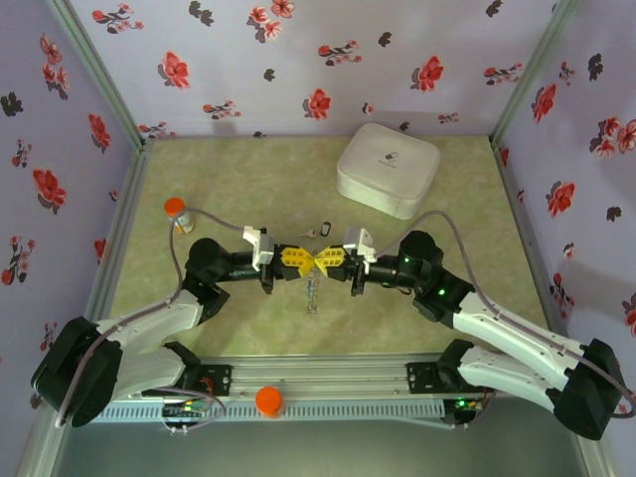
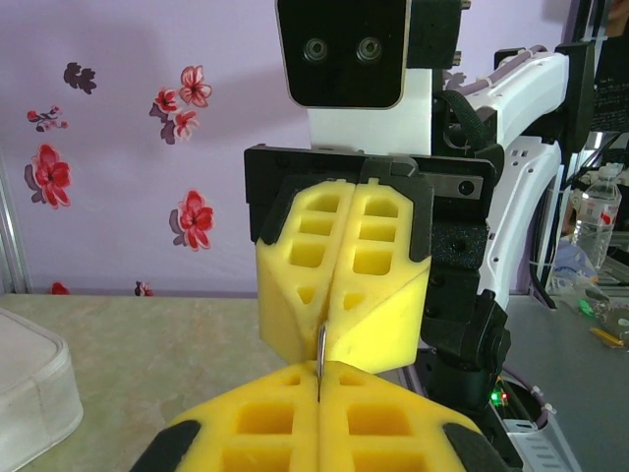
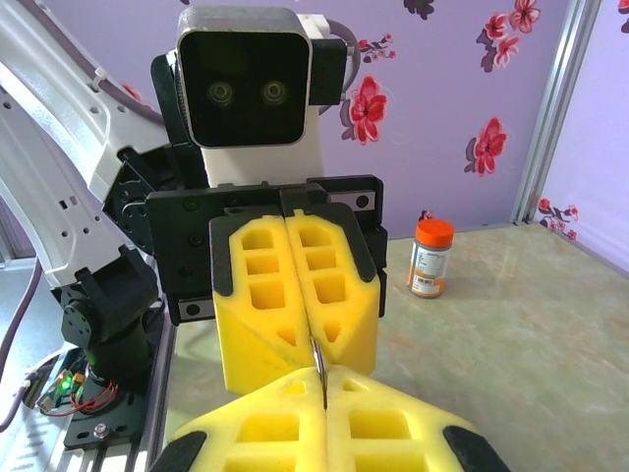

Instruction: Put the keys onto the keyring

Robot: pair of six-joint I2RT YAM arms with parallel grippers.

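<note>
Arms reach inward, left pincer (image 1: 303, 260) meeting right pincer (image 1: 322, 260) (both clamping the keyring (image 1: 313, 290)).

Light is coming diffuse and even from above; top view is reading bright, slightly hazy. Arms (image 1: 159, 320) are throwing faint, soft shadows onto the table (image 1: 199, 179). White box (image 1: 389, 169) is nearly washing out. Close to the lens, left gripper (image 2: 319, 379) is blurring slightly.

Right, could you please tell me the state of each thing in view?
keyring: pinched at its top, hanging.
left hand: shut on keyring.
right hand: shut on keyring.
key: loose on table.
white box: closed.
orange-capped bottle: upright, capped.
</note>
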